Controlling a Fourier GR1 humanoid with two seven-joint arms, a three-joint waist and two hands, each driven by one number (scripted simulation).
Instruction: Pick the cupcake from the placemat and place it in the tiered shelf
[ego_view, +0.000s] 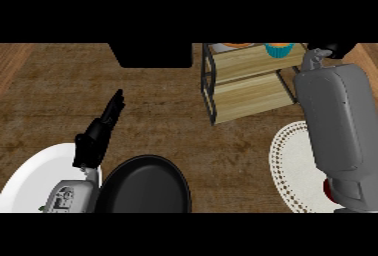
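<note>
cupcake (279, 49) on tiered shelf (247, 75) top | right robot hand (327, 50) beside it, fingers unreadable | left robot hand (100, 132) released | risk: withdrawal clips cupcake off

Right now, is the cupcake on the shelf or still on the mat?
On the shelf. The cupcake sits on the tiered shelf's top board, beside the right hand; the placemat holds no cupcake.

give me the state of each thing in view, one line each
cupcake: upright on the tiered shelf's top level, by the right hand
tiered shelf: standing on the counter, lower level bare
placemat: flat, no cupcake on it
right hand: at the shelf's top, fingers hidden
left hand: open, resting, fingers straight
black pan: empty
</note>
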